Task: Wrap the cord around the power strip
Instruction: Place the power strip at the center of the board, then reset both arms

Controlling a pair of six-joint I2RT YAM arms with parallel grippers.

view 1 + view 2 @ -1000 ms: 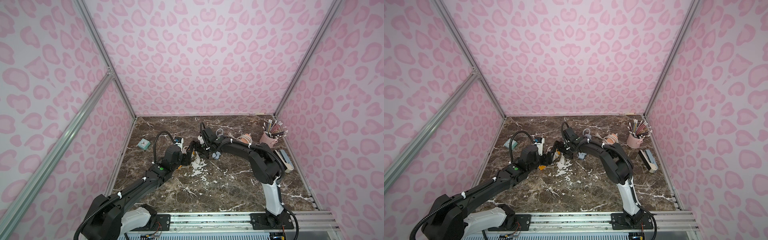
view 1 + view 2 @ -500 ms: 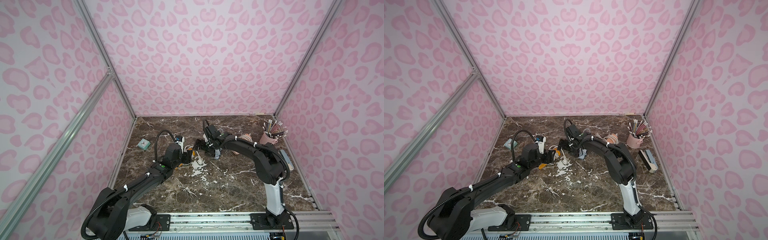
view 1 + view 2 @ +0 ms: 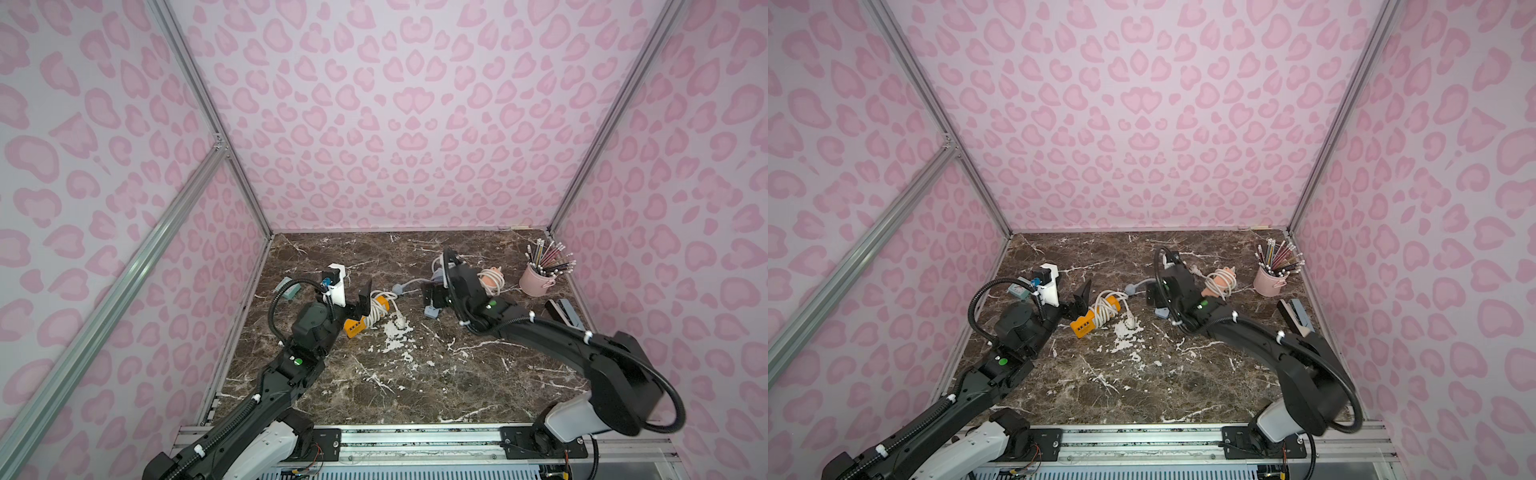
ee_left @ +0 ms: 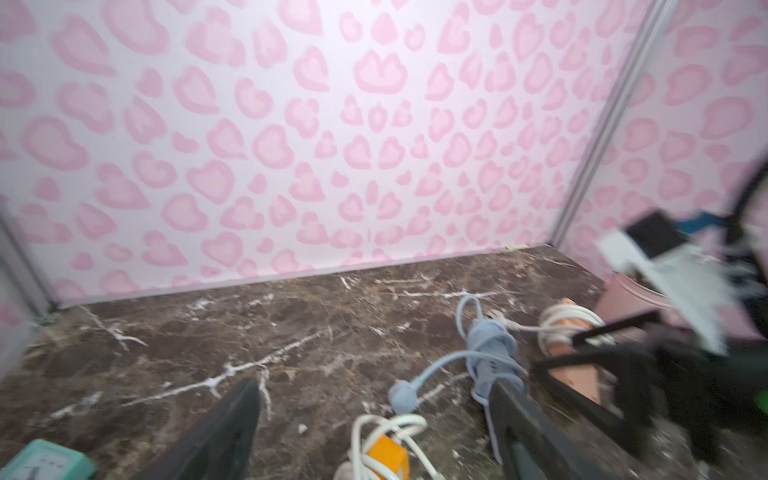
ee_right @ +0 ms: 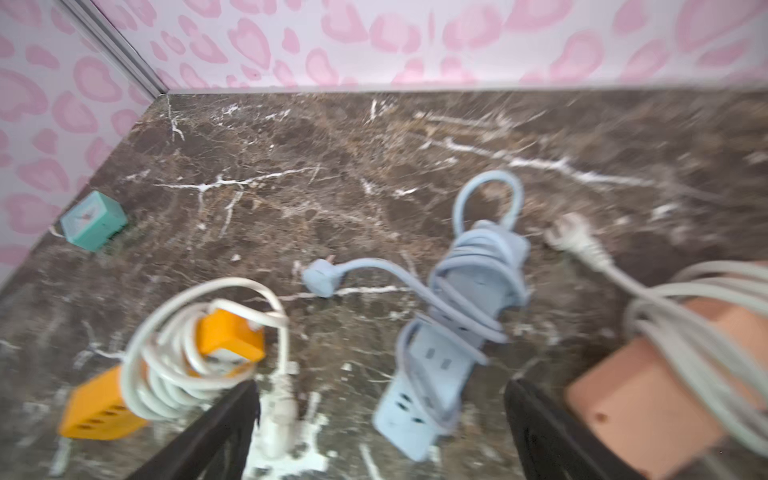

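Orange strip (image 3: 354,328): lies on tabletop (image 3: 374,386), well below left hand (image 4: 374,386).
Cord (image 3: 376,311): white, coiled round strip's middle; plug (image 3: 399,321) rests on tabletop beside it.
Left hand: fingers wide apart, holding nothing.
Right hand (image 5: 381,385): fingers wide apart, empty, near blue strip (image 5: 432,374).

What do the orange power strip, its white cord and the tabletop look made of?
Orange power strip: likely moulded plastic, uniform matte colour, crisp socket slots. White cord: probably rubbery or vinyl sheath, smooth, bending in tight coils. Tabletop: brown marble look with white veins; stone or printed laminate, cannot tell.
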